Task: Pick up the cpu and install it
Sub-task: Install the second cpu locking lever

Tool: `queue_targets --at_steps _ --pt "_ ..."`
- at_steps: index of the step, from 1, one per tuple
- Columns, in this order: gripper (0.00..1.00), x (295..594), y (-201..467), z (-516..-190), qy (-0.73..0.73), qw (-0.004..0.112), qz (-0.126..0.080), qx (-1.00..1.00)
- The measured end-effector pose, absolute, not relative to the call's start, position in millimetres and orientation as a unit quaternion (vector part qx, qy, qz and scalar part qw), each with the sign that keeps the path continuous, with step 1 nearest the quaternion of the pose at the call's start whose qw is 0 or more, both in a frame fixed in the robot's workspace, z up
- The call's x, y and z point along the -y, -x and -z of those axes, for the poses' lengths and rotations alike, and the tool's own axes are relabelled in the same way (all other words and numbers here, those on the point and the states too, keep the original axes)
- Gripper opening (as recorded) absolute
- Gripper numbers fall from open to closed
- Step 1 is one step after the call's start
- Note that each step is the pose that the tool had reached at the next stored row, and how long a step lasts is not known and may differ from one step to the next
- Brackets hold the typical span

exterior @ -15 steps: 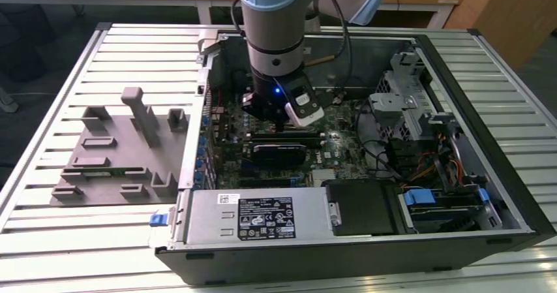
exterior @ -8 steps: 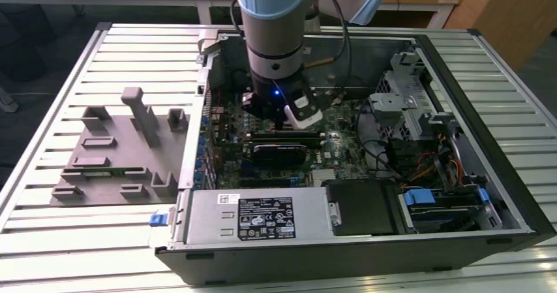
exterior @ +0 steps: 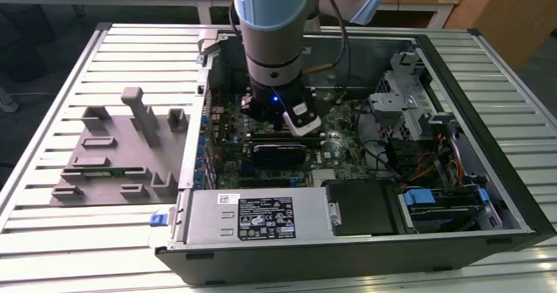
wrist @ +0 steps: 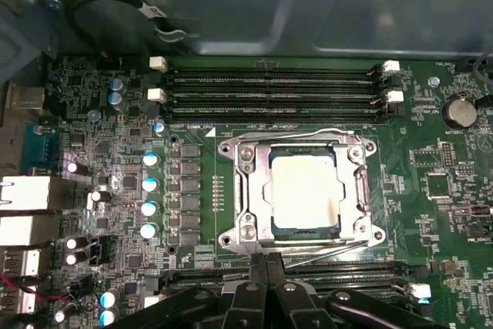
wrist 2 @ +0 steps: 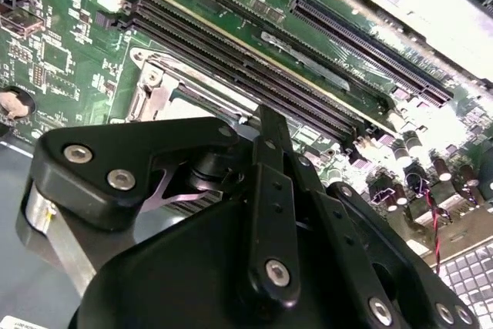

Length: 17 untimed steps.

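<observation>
Silver cpu [wrist: 303, 192], one, sits in one socket [wrist: 245, 190].

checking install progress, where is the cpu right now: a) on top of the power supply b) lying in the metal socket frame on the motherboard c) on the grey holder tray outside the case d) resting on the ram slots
b, since the first wrist view shows the cpu lying flat within the metal socket frame on the motherboard, with the gripper near the frame's edge.
</observation>
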State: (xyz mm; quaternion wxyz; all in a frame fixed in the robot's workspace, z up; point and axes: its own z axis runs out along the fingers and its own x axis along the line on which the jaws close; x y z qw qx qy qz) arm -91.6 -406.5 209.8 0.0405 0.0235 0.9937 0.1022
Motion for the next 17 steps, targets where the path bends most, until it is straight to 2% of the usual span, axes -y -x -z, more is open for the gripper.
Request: queue_targets --at_steps 17 --pt "0.11 416.7 102.4 -199.8 -0.025 0.039 -0.148 -0.988"
